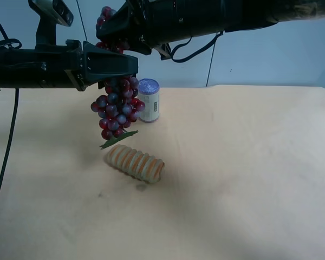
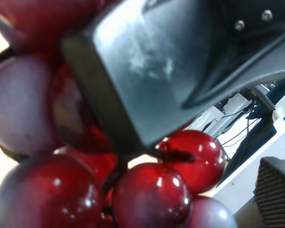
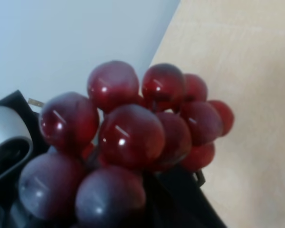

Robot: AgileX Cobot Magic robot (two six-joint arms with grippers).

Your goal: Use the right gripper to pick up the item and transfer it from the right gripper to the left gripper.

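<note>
Presently, we find the grapes aloft in the upper left of the frame, clear of the surface. The right tool appears clamped on the bunch's top. The left tool straddles its middle, but it is not yet closed. We judge the handover is in hand: the left tool must grip firmly before the right lets go.

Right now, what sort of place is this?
Probably a robotics lab bench: a bare beige table against a plain wall, with toy grapes, a ribbed roll and a can as props.
</note>
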